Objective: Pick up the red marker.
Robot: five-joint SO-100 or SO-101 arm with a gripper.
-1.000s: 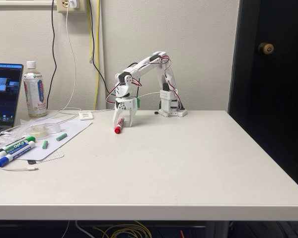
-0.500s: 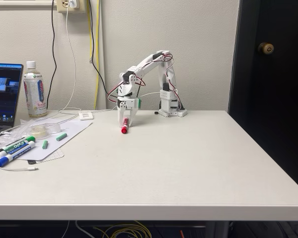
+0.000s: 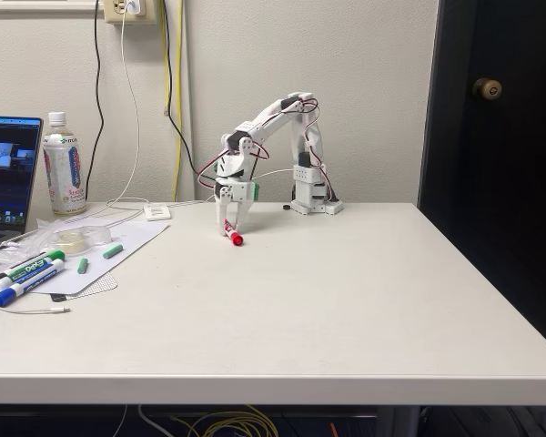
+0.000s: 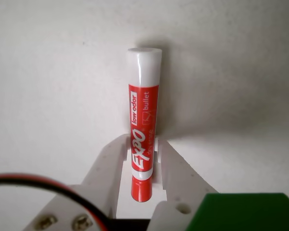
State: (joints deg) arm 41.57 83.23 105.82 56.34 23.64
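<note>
The red marker (image 4: 143,130) has a white barrel with a red printed label, and it runs straight away from the wrist camera. My gripper (image 4: 142,147) is shut on it, one white finger (image 4: 116,159) on each side of the barrel near its red end. In the fixed view the gripper (image 3: 229,223) points down at the back middle of the table. The red marker (image 3: 233,236) slants down from it, red end lowest. Whether that end touches the table I cannot tell.
At the table's left lie a green-capped marker (image 3: 35,266) and a blue-capped marker (image 3: 18,287) on a white sheet (image 3: 118,246). A bottle (image 3: 64,166) and a laptop (image 3: 5,177) stand behind them. The arm's base (image 3: 311,196) is at the back. A dark door (image 3: 496,155) is on the right.
The open fingers have shut on the marker. The gripper has shifted slightly right, and the marker's red end has swung right with it.
</note>
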